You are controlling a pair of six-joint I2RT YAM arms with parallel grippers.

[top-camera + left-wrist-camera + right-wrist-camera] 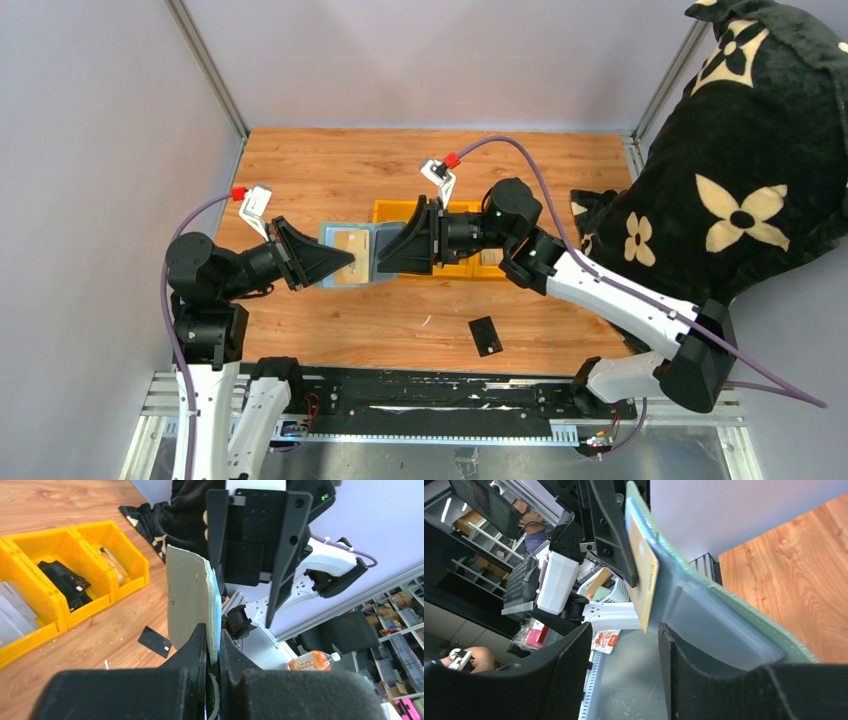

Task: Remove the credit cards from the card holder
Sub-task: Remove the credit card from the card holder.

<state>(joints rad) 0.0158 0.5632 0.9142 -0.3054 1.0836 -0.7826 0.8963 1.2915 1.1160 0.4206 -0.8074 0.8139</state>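
**Second card coming out of the holder**

The left tool point(338, 263) is clamping the holder point(352, 252) by one edge and holding it up off the counter point(330, 170), opened toward the other arm. A tan card point(644, 575) is sitting in an inner pocket, its lower corner poking out past the pocket's edge. The right tool point(625, 627) is facing it with its jaws standing apart and gripping nothing; the card's free corner is hanging just above the gap between them, not yet pinched. Further right, a black card point(485, 335) is lying flat on the counter, so one card looks to be out already and the step in hand is drawing the next. The next move is asking the right tool to close in on the holder and brace it, while the left tool is opening and closing again to take the card. Behind, yellow bins point(490, 264) are sitting on the counter.
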